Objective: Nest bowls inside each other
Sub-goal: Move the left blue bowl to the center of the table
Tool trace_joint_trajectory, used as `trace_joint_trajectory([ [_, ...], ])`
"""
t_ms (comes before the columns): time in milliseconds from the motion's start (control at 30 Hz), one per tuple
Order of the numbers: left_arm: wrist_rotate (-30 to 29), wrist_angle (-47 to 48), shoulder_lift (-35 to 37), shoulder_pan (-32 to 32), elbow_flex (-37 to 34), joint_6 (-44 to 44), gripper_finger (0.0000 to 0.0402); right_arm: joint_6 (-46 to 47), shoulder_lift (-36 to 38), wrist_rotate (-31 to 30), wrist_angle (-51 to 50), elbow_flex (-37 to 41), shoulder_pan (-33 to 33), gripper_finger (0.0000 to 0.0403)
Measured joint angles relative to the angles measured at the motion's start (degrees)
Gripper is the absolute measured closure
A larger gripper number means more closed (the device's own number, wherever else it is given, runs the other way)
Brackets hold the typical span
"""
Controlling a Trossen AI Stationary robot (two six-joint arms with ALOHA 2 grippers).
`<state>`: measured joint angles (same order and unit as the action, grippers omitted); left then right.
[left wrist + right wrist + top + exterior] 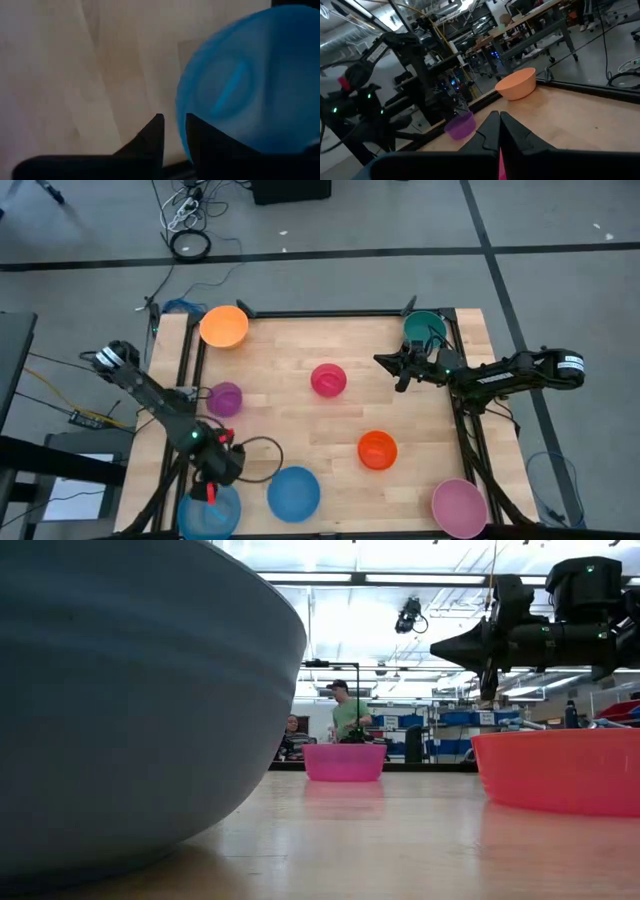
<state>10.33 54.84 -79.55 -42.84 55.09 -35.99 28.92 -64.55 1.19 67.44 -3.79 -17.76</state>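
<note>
At the near left corner we see the left gripper (212, 480) over a blue bowl (205, 515) that sits at the table (300, 415) edge, fingers slightly parted beside its rim, seemingly gripping nothing. Another blue bowl (294, 492) lies just right. Open wood spans the middle around the magenta bowl (328, 380). The high view shows the right gripper (400, 367), closed and empty, beside the green bowl (424, 327).
</note>
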Motion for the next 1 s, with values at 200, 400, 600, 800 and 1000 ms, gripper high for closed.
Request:
trace_joint_trajectory([
  [200, -1.98, -1.97, -2.09, -2.91, -0.02, -3.28, 0.027, 0.96, 0.02, 0.01, -0.01, 0.0, 0.0, 0.0403],
  [400, -3.81, -5.13, -3.65, -4.7, -0.04, -4.76, 0.0259, 1.05, 0.0, 0.02, 0.0, 0.0, 0.01, 0.0403],
  [600, -5.69, -5.72, -7.54, -5.1, -0.04, -4.75, 0.0259, 1.19, 0.01, 0.15, 0.0, 0.0, 0.07, 0.0403],
  [800, -5.97, -5.71, -12.15, -4.88, -0.04, -2.02, 0.0266, 1.03, 0.02, 0.39, 0.0, 0.0, 0.09, 0.0403],
  [1000, -8.27, -5.25, -13.76, -1.0, -0.02, 1.08, 0.0349, 0.99, 0.02, 0.54, -0.01, 0.0, 0.09, 0.0403],
])
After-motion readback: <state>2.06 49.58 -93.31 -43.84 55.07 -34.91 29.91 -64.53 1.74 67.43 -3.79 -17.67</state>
